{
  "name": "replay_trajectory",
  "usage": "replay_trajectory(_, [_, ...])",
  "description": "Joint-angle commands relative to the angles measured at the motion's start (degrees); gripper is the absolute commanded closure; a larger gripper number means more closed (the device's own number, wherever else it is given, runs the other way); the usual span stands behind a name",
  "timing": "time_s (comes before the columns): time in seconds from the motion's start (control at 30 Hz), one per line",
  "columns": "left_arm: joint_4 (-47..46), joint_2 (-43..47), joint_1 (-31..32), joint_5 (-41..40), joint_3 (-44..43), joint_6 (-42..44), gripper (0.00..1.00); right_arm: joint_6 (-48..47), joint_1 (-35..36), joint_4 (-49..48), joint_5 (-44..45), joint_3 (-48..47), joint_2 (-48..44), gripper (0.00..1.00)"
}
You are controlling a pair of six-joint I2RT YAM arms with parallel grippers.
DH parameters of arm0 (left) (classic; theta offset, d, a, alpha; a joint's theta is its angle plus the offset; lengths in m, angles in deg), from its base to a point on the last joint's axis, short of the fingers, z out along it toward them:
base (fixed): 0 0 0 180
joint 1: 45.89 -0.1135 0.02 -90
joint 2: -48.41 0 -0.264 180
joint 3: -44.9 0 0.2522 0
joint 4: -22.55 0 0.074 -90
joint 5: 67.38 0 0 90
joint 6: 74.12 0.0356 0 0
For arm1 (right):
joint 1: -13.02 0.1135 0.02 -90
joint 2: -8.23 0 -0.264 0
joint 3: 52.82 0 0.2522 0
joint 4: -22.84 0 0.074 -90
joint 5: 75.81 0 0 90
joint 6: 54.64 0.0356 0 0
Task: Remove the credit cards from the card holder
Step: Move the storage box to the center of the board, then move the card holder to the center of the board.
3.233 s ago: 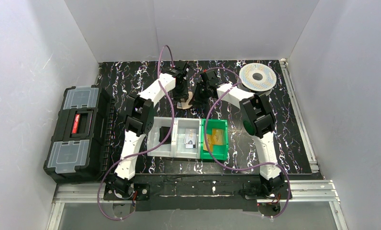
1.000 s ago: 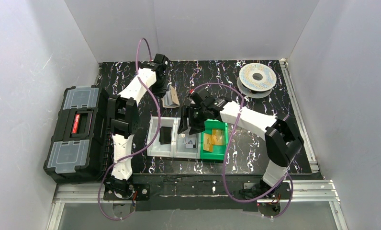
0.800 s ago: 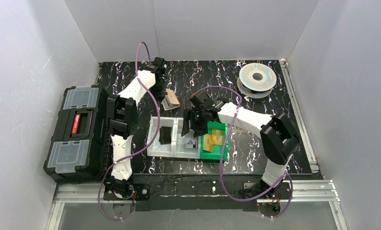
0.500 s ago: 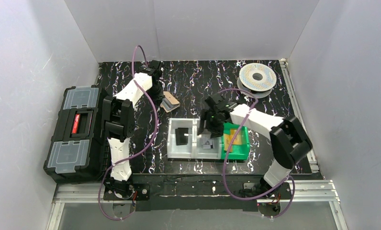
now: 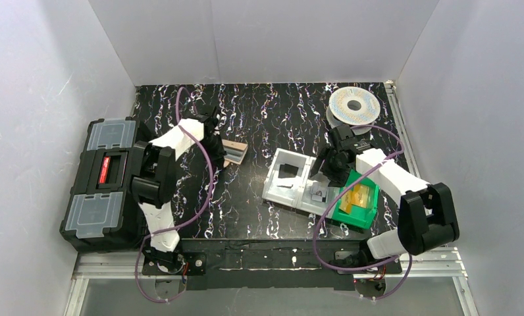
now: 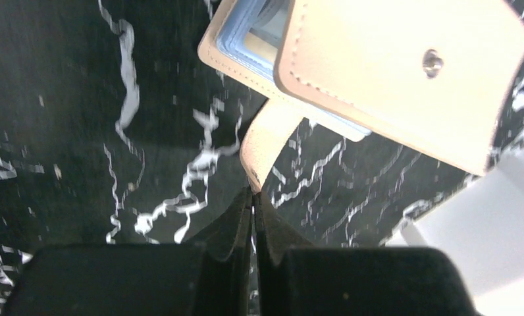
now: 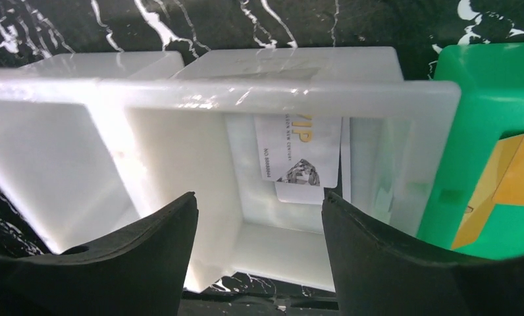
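Nearest, a card (image 7: 297, 157) is lying in the tray (image 7: 279, 95) compartment next to the green bin (image 7: 496, 85) (yellow pieces (image 7: 509, 191) inside). The right gripper (image 7: 259, 197) is hovering over that card, jaws spread wide, holding nothing. Farther back on the left, the wallet (image 6: 404, 72) is resting on the table (image 5: 246, 197) with blue cards (image 6: 243, 41) tucked inside, and the left gripper (image 6: 253, 197) is pinching its strap tip.
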Motion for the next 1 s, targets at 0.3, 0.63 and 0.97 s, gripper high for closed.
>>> replay_trajectory(0.3, [8.2, 22.0, -0.3, -14.5, 13.3, 1.1, 1.0, -8.2, 18.4, -4.6, 1.3, -13.6, -1.3, 0.21])
replay_trajectory(0.63, [6.7, 23.9, -0.8, -13.6, 14.3, 1.1, 1.0, -15.9, 29.6, -12.0, -6.0, -33.7, 22.8, 0.18])
replay_trajectory(0.97, [4.5, 27.4, -1.2, -9.4, 16.0, 1.4, 1.0, -17.8, 34.8, -18.0, -6.1, -42.5, 35.0, 0.13])
